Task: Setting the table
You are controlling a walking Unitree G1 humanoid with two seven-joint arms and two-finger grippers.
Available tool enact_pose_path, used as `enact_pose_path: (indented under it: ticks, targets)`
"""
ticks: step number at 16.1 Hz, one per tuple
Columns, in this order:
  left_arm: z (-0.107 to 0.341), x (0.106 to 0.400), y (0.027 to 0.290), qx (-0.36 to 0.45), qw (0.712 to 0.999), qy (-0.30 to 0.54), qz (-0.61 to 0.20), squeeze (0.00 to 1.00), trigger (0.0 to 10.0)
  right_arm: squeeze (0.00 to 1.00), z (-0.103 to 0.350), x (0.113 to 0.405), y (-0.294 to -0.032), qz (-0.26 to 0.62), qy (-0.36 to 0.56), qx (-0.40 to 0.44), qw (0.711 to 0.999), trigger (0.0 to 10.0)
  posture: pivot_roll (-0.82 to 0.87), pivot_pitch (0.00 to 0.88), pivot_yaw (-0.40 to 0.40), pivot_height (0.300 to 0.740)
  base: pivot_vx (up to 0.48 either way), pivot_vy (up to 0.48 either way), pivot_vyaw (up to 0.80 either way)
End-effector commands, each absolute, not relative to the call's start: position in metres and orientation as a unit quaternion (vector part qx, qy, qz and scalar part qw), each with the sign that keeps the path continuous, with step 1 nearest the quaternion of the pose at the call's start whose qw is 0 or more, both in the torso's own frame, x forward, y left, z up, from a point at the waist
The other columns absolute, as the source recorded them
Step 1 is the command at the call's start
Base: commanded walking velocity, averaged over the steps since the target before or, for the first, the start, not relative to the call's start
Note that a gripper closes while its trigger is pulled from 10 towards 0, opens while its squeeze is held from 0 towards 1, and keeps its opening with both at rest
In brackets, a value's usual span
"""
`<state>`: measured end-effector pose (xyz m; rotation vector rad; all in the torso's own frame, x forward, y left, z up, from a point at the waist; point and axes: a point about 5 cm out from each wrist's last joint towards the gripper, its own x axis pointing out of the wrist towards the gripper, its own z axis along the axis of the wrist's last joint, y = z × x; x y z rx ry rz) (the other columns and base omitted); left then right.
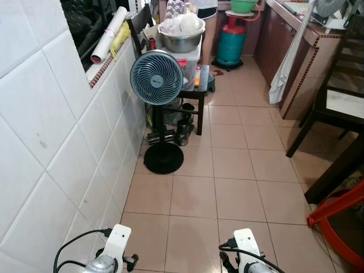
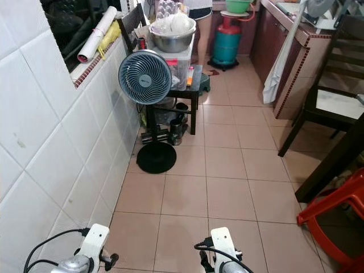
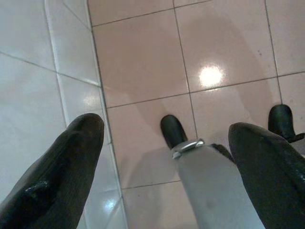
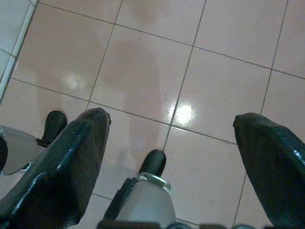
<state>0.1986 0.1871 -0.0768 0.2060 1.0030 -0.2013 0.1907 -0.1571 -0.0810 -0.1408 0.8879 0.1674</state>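
Observation:
Both arms hang low at the bottom edge of the eye views, the left wrist [image 1: 115, 245] next to the white tiled wall and the right wrist [image 1: 246, 245] over the floor. In the left wrist view my left gripper [image 3: 167, 128] is open above pink floor tiles, nothing between its fingers. My right gripper [image 4: 171, 119] is open too, over bare tiles and my feet. A dark wooden table [image 1: 335, 170] juts in at the right, with a dark chair [image 1: 335, 96] behind it. A steel bowl [image 1: 181, 37] of white things sits on a plastic box at the far end.
A standing fan [image 1: 157, 79] is by the left wall, in front of a small black table [image 1: 196, 94]. A red plastic stool [image 1: 341, 219] lies at the right front. A green gas cylinder [image 1: 231, 45] and a person's legs [image 1: 208, 40] are at the back. A counter [image 1: 301, 51] runs along the right.

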Motion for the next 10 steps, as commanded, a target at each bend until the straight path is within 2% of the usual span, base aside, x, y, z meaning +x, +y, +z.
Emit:
enact_pose_path:
  ticks: [1, 10]
  targets:
    - [-0.075, 0.202, 0.186, 0.095, 0.868, 0.477, -0.099, 0.00, 10.0, 0.00, -0.081, 0.191, -0.156, 0.084, 0.429, -0.071, 0.897, 10.0, -0.02, 0.000, -0.023, 0.740, 0.240, 0.000, 0.00]
    - [-0.080, 0.192, 0.186, 0.095, 0.864, 0.481, -0.112, 0.00, 10.0, 0.00, -0.085, 0.182, -0.157, 0.088, 0.440, -0.083, 0.890, 10.0, -0.04, 0.000, -0.012, 0.740, 0.352, 0.000, 0.00]
